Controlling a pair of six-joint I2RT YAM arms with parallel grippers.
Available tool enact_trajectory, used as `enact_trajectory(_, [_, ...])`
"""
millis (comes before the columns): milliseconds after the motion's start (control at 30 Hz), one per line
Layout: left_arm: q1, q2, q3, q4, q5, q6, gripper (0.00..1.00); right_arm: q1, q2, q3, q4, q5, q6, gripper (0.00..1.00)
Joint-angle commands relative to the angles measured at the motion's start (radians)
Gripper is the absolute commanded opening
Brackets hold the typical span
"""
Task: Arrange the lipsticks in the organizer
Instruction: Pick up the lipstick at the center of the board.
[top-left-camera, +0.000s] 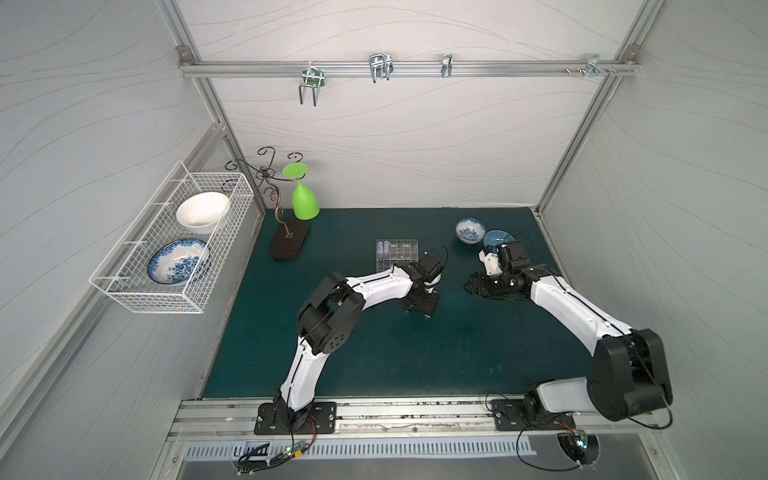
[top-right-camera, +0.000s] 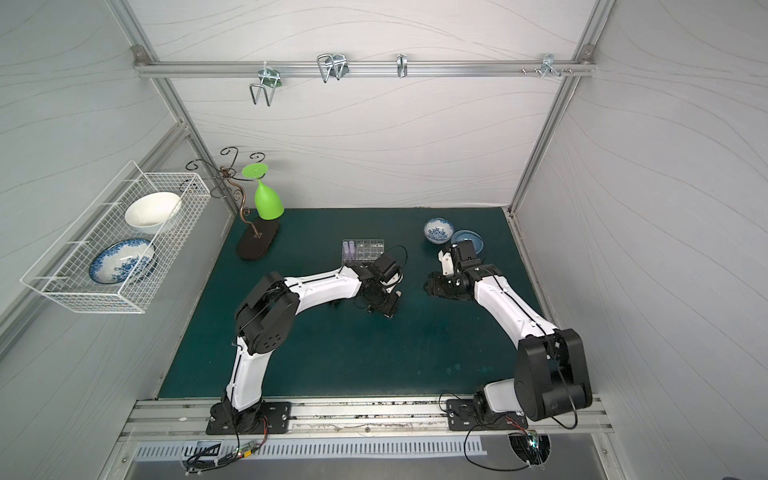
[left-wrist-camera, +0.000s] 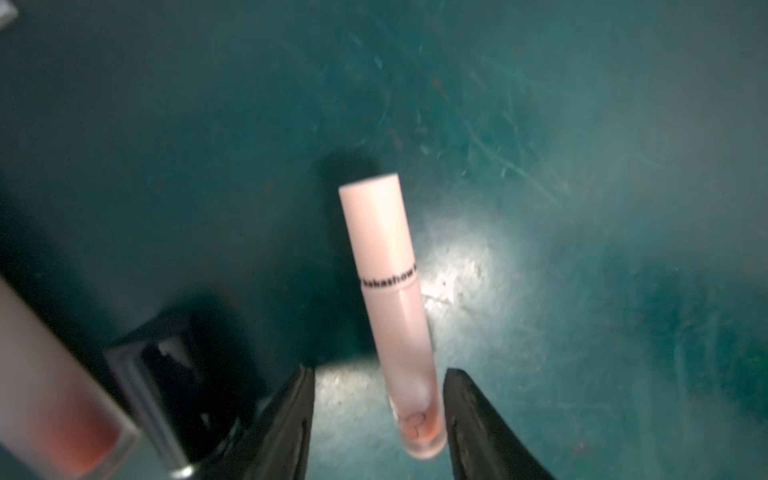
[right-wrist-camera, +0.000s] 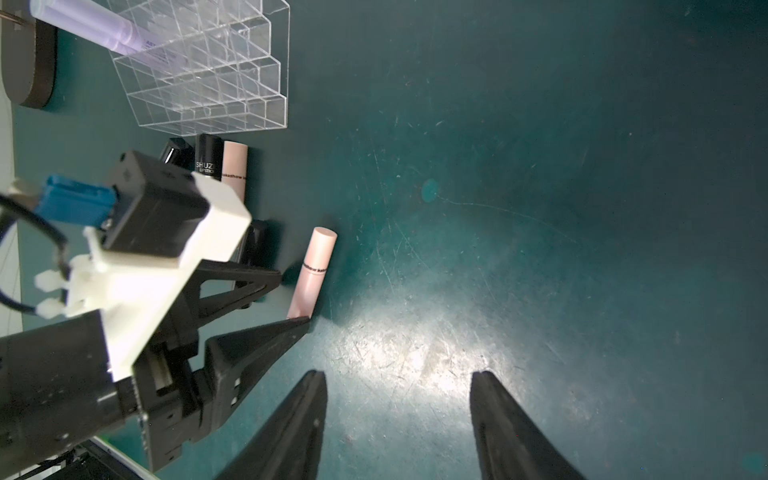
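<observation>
A peach-pink lipstick (left-wrist-camera: 386, 291) lies on the green mat, its clear end between the fingers of my left gripper (left-wrist-camera: 379, 370). The jaws stand apart, with a gap on one side of the tube, so that gripper is open. The right wrist view shows the same lipstick (right-wrist-camera: 313, 270) with the left gripper's fingertips on either side of its end. My right gripper (right-wrist-camera: 399, 374) is open over bare mat. The clear organizer (right-wrist-camera: 208, 70) holds two lilac lipsticks (right-wrist-camera: 104, 29). A black lipstick (right-wrist-camera: 208, 160) and another pink one (right-wrist-camera: 235, 166) lie beside it. In a top view the organizer (top-left-camera: 397, 253) sits behind the left gripper (top-left-camera: 417, 309).
A blue-patterned bowl (top-left-camera: 470, 230) and a blue bowl (top-left-camera: 498, 239) stand at the back right, close to the right wrist. A wire stand on a dark oval base (top-left-camera: 289, 243) holds a green glass (top-left-camera: 305, 199) at the back left. A white wire basket (top-left-camera: 174, 249) hangs on the left wall.
</observation>
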Motion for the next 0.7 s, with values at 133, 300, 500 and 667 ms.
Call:
enact_trajectory(133, [-0.015,0.067,0.079,-0.011,-0.003,0.007,0.44,-0.006,-0.041,-0.006,0.001,-0.019,0.004,0.59])
enact_trajectory(300, [-0.021,0.075,0.079,-0.008,0.004,0.007,0.37,-0.007,-0.051,-0.006,-0.004,-0.023,0.004,0.58])
enact_trajectory(500, [-0.028,0.050,0.067,-0.021,-0.004,0.013,0.13,-0.006,-0.066,-0.002,-0.013,-0.039,0.006,0.58])
enact_trajectory(667, [-0.033,-0.134,-0.003,-0.043,-0.038,0.025,0.11,-0.005,-0.091,0.011,-0.031,-0.154,0.004,0.62])
